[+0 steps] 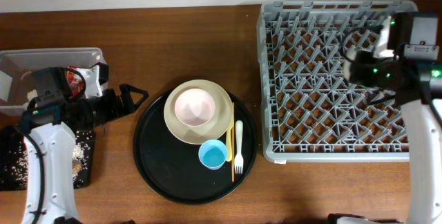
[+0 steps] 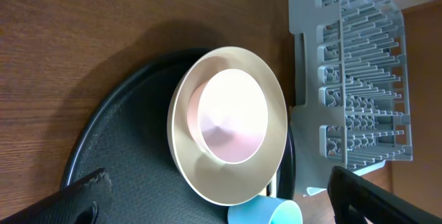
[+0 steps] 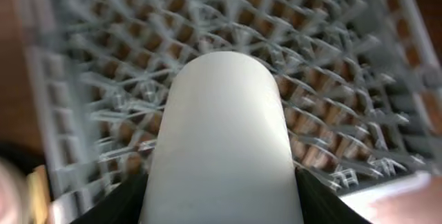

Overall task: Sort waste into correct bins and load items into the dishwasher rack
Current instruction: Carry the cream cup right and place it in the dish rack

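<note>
The large cream plate [image 1: 200, 128] holds the pink bowl [image 1: 194, 106] on a round black tray [image 1: 162, 169]. The light blue cup [image 1: 213, 155], thin yellow utensil [image 1: 230, 141] and white fork [image 1: 239, 148] lie beside the plate. My left gripper [image 1: 132, 98] is open and empty at the tray's left edge; its wrist view shows its jaws [image 2: 215, 182], the plate [image 2: 228, 182], bowl [image 2: 231, 117] and cup [image 2: 269, 213]. My right gripper [image 1: 356, 61] hangs over the grey dishwasher rack [image 1: 276, 79], shut on the small cream cup [image 3: 221, 134].
A clear tub [image 1: 48, 59] at the far left holds a red wrapper [image 1: 71, 77]. A shallow black tray [image 1: 10, 162] below it carries scattered rice grains. The rack also shows in the left wrist view [image 2: 359, 79] and behind the cup in the right wrist view [image 3: 331, 58].
</note>
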`<state>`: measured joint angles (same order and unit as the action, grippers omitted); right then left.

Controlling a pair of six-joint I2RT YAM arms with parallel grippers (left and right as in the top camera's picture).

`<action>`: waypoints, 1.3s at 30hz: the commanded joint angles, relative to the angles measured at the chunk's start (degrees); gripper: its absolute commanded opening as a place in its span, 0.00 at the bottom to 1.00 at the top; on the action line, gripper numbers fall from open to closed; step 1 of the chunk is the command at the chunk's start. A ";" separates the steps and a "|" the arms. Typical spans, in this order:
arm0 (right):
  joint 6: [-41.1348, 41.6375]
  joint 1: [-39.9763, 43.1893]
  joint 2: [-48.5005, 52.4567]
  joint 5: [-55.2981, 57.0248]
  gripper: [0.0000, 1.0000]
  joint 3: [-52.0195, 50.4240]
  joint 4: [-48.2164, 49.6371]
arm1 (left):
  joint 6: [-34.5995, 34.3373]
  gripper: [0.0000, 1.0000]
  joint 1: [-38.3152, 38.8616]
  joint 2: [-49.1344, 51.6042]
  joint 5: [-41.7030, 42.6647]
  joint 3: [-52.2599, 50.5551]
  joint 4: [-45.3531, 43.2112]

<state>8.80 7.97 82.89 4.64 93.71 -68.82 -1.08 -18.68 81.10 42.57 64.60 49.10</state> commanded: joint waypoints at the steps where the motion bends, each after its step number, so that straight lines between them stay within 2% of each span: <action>1: -0.35 7.04 3.78 2.84 0.45 0.76 -0.92 | 0.72 0.99 -0.24 -0.02 -0.44 0.48 0.04; 5: 0.22 16.17 10.99 1.49 0.37 0.76 -3.10 | 0.72 0.99 -0.24 -0.02 -0.44 0.48 0.04; 8: -0.04 23.19 15.58 -5.16 0.35 0.76 -2.99 | 0.72 0.99 -0.24 -0.02 -0.44 0.48 0.04; 10: -0.04 25.00 16.68 -6.82 0.33 0.74 -3.02 | 0.72 0.99 -0.24 -0.02 -0.44 0.48 0.04; 16: -0.07 25.07 17.33 -6.99 0.25 0.57 -4.11 | 0.72 0.99 -0.24 -0.02 -0.44 0.48 0.04; 33: 0.02 24.98 19.82 -8.81 0.19 -1.01 -5.09 | 0.72 0.99 -0.24 -0.02 -0.44 0.48 0.04; 39: 0.02 25.00 19.82 -8.79 0.19 -5.35 -3.13 | 0.72 0.99 -0.24 -0.02 -0.44 0.48 0.04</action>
<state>8.82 33.23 102.50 -3.64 89.82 -72.40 -1.06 -18.68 81.10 42.37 64.60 49.08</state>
